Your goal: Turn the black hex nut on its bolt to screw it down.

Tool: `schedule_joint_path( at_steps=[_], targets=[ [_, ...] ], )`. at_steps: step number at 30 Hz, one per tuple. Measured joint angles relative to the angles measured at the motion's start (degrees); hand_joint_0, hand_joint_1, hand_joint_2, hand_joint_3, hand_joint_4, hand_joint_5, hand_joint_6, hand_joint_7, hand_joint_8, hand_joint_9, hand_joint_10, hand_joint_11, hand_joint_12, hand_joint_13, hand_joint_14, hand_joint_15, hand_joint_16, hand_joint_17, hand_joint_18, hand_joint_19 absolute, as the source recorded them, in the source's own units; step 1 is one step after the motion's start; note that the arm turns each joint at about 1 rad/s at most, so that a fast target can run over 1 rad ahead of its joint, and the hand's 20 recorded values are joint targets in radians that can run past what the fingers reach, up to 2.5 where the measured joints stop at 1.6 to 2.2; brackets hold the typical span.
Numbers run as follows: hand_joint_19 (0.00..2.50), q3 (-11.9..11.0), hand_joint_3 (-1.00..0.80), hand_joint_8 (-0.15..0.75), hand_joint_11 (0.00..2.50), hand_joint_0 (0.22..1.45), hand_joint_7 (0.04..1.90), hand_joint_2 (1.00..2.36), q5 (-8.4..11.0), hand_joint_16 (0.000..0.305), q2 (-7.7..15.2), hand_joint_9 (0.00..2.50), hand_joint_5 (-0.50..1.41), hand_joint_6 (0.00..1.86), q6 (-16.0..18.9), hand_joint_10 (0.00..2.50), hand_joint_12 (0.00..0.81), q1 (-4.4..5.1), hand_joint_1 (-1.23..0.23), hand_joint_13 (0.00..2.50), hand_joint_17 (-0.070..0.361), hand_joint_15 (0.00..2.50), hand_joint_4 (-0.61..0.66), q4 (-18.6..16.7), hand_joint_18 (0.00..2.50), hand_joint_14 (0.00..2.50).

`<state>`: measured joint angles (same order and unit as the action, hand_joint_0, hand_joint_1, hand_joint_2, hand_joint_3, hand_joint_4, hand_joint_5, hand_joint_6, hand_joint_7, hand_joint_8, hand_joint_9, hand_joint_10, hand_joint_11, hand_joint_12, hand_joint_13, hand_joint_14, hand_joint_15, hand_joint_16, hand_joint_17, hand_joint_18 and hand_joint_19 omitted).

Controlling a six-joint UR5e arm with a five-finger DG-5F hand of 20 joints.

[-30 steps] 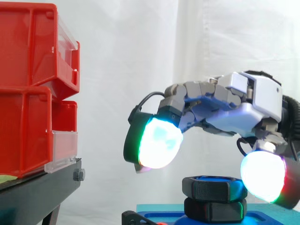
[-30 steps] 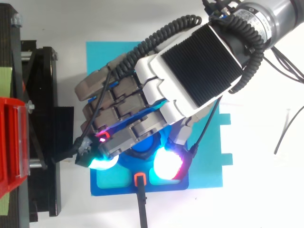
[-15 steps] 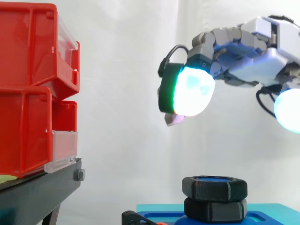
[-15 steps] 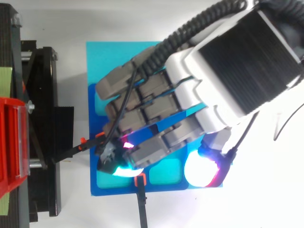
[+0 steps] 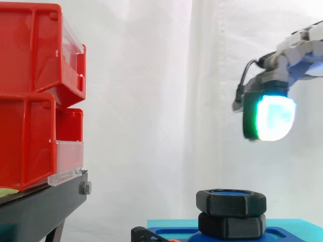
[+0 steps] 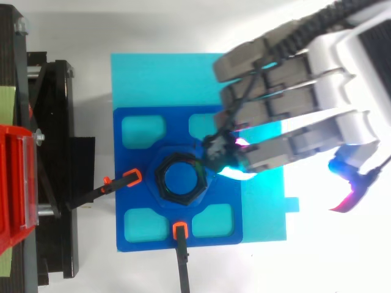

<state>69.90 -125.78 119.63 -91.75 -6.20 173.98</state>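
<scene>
- Plainly, the black hex nut (image 5: pixel 231 201) lies flat and level on its bolt (image 6: pixel 178 178) — the bolt's blue end shows through the bore from above. A second black hex piece (image 5: pixel 231 225) sits directly beneath the nut, touching it.
- The nut's axis stands upright, so a turn probably calls for a grip from straight overhead, closing on opposite flats.
- From the hand (image 6: pixel 317 116) the nut lies down and towards the bins. In the side view the glowing tip hangs well above it and off to the right; from above, the fingers (image 6: pixel 275 152) end just beside the nut's right corner, not over it.
- Those fingers curve over, tips hanging down, loosely spread, with nothing in them.
- Under the nut is a blue fixture plate (image 6: pixel 140 159) on a cyan sheet (image 6: pixel 159 79), lying on the white bench (image 6: pixel 183 24).
- Two orange-tipped clamps (image 6: pixel 133 177) bite the plate's left and near edges — close enough to the nut to crowd a descending finger, I judge.
- The red bins (image 5: pixel 35 101) on their black stand (image 5: pixel 40 206) are well apart, and the air above the nut is free.
</scene>
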Motion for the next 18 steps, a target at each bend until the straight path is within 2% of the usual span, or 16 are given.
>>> schedule_joint_path(
  at_steps=[5,8,14,18],
  targets=[
    [0.42,7.3,-0.5,0.23,0.31,0.43,0.9,1.0,2.85,0.045,-5.4,0.63,-0.2,0.5,1.7,0.01,0.287,0.46,-0.56,0.7,0.102,0.36,0.14,-5.4,0.54,0.02],
    [0.41,12.0,-0.5,0.229,0.31,0.43,0.9,1.0,4.91,0.045,-9.0,0.63,-0.2,0.5,4.2,0.01,0.285,0.79,-0.55,0.7,0.102,0.37,0.14,-9.7,0.54,0.01],
    [0.41,21.1,-0.5,0.232,0.32,0.44,0.9,1.0,9.61,0.045,-14.5,0.63,-0.2,0.5,8.5,0.01,0.285,1.49,-0.55,0.7,0.102,0.36,0.14,-15.9,0.54,0.01],
    [0.41,27.6,-0.5,0.228,0.31,0.44,0.9,1.0,13.75,0.045,-17.9,0.63,-0.2,0.5,11.7,0.01,0.285,2.27,-0.55,0.7,0.1,0.37,0.14,-21.2,0.54,0.01]
  ],
)
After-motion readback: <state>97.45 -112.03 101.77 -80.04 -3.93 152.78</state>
